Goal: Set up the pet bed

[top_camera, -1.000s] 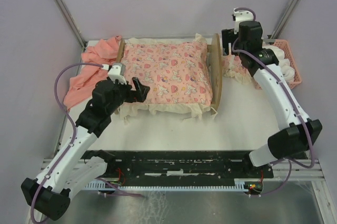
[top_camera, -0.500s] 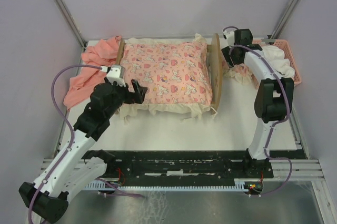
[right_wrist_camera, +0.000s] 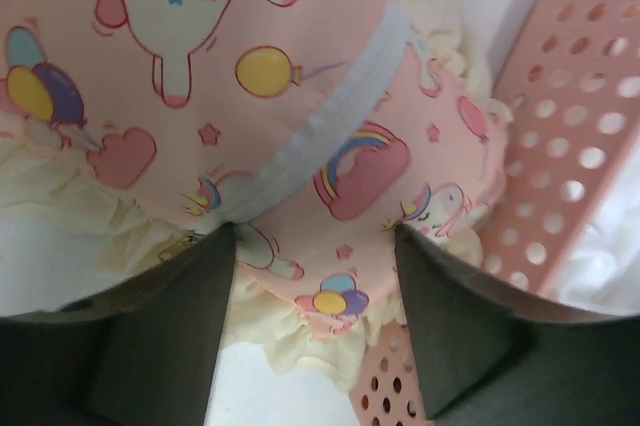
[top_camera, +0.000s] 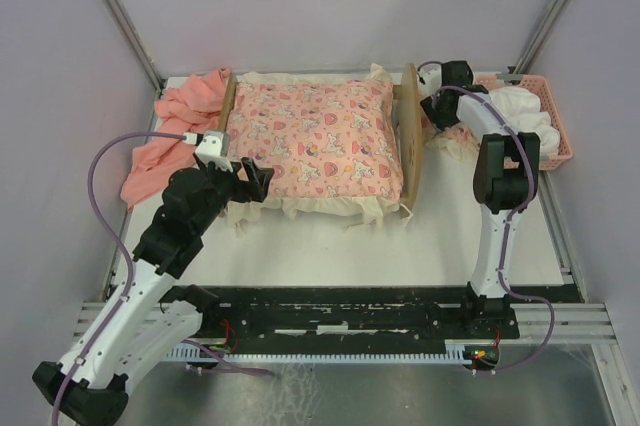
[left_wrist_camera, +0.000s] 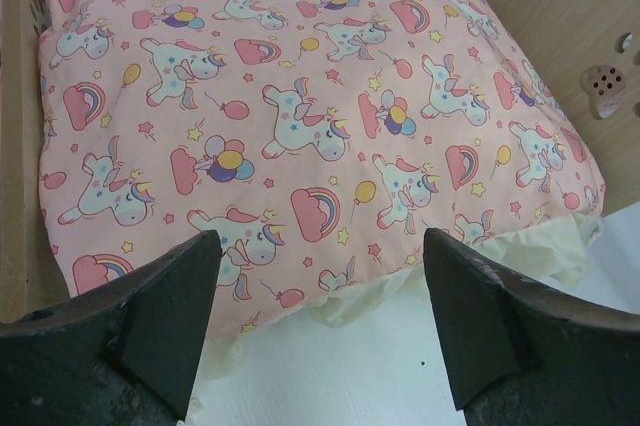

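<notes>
Honestly, right end effector, spread over the small pillow beside the pet bed, should bite deep; left end effector gapes too.

Left arm & right arm had white links w/ black joints, lilac cables; claw fingers were dark grey.

Bright even diffuse light, soft faint shadows; right wrist close-up softly blurred

left fingers apart, right fingers apart
</notes>
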You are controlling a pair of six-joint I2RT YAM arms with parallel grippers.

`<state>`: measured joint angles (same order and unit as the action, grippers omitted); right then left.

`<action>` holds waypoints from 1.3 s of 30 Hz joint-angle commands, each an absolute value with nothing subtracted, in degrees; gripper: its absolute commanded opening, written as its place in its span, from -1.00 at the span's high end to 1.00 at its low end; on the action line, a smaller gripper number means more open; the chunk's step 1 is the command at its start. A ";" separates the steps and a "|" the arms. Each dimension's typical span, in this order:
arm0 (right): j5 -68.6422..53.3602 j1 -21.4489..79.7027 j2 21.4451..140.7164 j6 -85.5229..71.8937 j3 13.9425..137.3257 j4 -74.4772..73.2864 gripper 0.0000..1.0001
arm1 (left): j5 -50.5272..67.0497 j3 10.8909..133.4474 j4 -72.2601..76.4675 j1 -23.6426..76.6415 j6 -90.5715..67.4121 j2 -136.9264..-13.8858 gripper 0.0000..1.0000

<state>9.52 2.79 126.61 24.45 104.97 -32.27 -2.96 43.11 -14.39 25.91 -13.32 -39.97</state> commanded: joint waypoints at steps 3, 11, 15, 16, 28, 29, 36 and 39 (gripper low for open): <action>13.33 2.61 129.70 25.08 112.06 -37.51 0.42 | -4.98 43.37 -11.47 25.90 -11.10 -38.84 -0.62; 18.17 2.33 115.50 15.97 111.49 -39.96 0.96 | -4.71 43.91 -11.75 25.57 -12.64 -38.73 -0.35; 16.06 2.28 108.21 9.47 109.15 -41.67 0.96 | -4.25 43.47 -10.96 25.51 -13.01 -38.51 -0.28; 15.99 2.26 106.26 7.63 108.43 -42.25 0.96 | -4.04 43.38 -10.89 25.56 -13.24 -38.38 -0.25; -1.85 2.51 79.15 -10.56 93.96 -39.51 0.96 | 2.48 43.33 -5.97 25.46 -21.72 -39.27 -0.04; -4.00 2.69 77.25 -11.83 92.98 -38.69 0.96 | 3.09 43.64 -5.49 25.56 -22.85 -39.28 -0.04; -16.69 6.76 67.32 -20.96 86.27 -29.94 0.96 | 13.27 45.03 1.25 25.55 -32.72 -40.34 0.08; -20.08 9.93 65.73 -24.42 85.12 -27.10 0.96 | 16.71 43.97 7.82 25.58 -36.44 -41.02 0.11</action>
<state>-11.79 6.57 68.03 -17.10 86.35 -36.01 8.91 43.13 -4.03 25.74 -28.05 -40.58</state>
